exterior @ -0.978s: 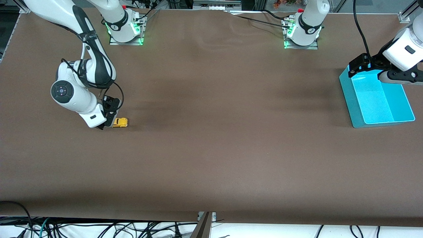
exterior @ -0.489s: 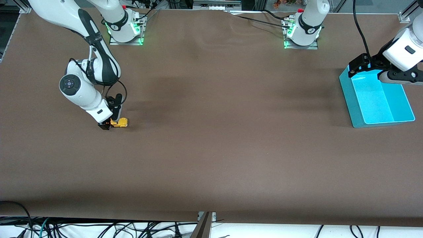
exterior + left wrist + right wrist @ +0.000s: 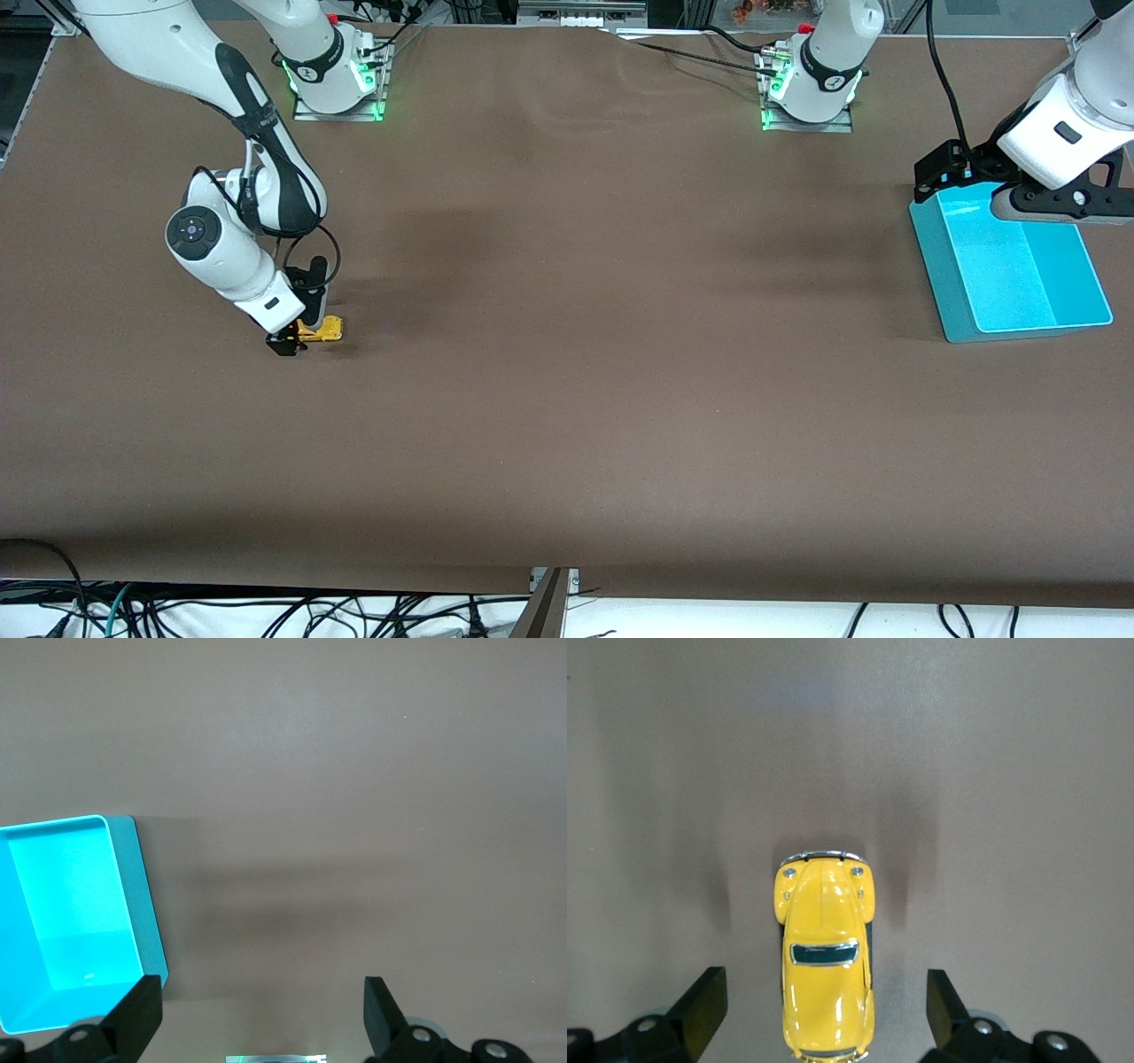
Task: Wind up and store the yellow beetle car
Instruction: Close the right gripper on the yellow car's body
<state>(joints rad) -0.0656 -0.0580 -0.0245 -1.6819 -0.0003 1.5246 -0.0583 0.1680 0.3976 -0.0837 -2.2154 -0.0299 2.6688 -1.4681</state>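
Brown table (image 3: 567, 399): bare between work zones. Cyan bin (image 3: 1019, 266): at the left arm's end, well apart from the toy, nothing visible inside. Left gripper (image 3: 261, 1010): waiting over the bin's edge, jaws spread, holding nothing. Right gripper (image 3: 824, 1010): low at the right arm's end, jaws spread either side of the yellow beetle car (image 3: 824, 974), not yet pinching. Car on its wheels on the table.

Step in hand: grasp, judged. Next: close squarely on the body sides, then wind. No obstruction in sight; long carry to the bin.
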